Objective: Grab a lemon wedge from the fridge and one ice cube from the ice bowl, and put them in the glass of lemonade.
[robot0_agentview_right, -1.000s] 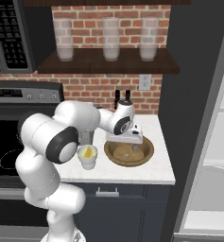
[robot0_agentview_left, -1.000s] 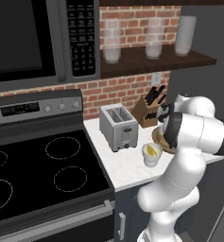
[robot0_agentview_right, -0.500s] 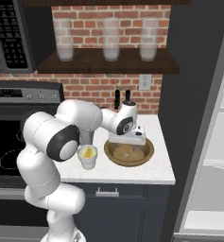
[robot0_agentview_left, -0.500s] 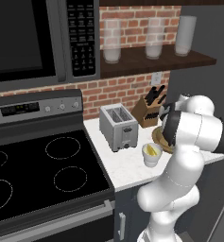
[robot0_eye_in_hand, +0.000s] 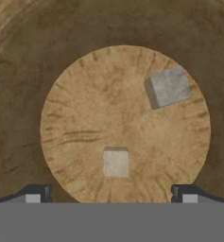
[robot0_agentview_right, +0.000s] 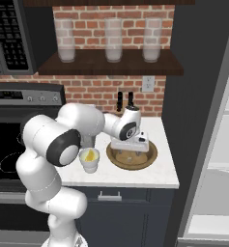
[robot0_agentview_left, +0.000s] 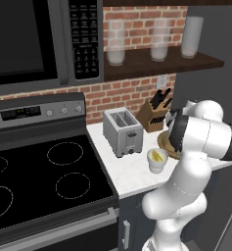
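Note:
My gripper (robot0_eye_in_hand: 111,194) is open and points straight down into the brown wooden ice bowl (robot0_eye_in_hand: 19,94). Two ice cubes lie on the bowl's floor: one (robot0_eye_in_hand: 116,162) sits between my fingertips, a little ahead of them. The other ice cube (robot0_eye_in_hand: 168,86) lies farther off to the right. In the right base view the gripper (robot0_agentview_right: 129,152) hangs low over the ice bowl (robot0_agentview_right: 152,155). The glass of lemonade (robot0_agentview_right: 89,160) stands just left of the bowl, with a bright yellow piece (robot0_agentview_right: 90,155) in it that looks like the lemon wedge. The glass of lemonade (robot0_agentview_left: 156,160) stands in front of the toaster.
A toaster (robot0_agentview_left: 122,131) and a knife block (robot0_agentview_left: 154,113) stand behind the cup and bowl. The fridge (robot0_agentview_right: 217,144) stands open at the right, its pale shelves showing. The stove (robot0_agentview_left: 34,181) is to the left; tall frosted glasses (robot0_agentview_right: 113,39) sit on the shelf above.
The hand has sunk a little lower over the ice bowl. Cup, bowl and base have stayed put.

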Controlling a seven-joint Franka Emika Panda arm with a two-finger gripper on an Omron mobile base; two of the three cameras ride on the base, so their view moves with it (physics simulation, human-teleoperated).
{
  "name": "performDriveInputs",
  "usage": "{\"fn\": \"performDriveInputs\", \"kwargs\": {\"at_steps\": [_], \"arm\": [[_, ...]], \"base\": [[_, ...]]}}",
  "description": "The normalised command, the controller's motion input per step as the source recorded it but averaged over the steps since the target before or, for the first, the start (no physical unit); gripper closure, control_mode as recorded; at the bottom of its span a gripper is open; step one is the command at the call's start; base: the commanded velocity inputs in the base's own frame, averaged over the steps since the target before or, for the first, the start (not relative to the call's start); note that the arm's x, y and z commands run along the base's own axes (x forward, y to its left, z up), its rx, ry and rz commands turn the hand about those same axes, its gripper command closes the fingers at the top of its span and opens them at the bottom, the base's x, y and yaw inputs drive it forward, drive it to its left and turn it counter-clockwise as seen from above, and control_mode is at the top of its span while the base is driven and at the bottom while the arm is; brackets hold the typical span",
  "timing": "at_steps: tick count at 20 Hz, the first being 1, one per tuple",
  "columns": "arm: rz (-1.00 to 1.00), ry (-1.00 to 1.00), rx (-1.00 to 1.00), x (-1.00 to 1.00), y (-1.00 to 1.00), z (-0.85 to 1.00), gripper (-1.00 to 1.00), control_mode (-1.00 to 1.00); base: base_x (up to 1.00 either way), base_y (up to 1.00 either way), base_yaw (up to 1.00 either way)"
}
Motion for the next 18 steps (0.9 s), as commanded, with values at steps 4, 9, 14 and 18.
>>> {"fn": "performDriveInputs", "kwargs": {"at_steps": [4,9,14,18], "arm": [[0.0,0.0,0.0,-0.07,0.0,-0.13,-1.0,-1.0],[0.0,0.0,0.0,-0.02,0.0,-0.02,-1.0,-1.0],[0.0,0.0,0.0,0.0,0.0,0.0,-1.0,-1.0],[0.0,0.0,0.0,0.0,0.0,-0.01,-1.0,-1.0]], "base": [[0.0,0.0,0.0],[0.0,0.0,0.0],[0.0,0.0,0.0],[0.0,0.0,0.0]]}}
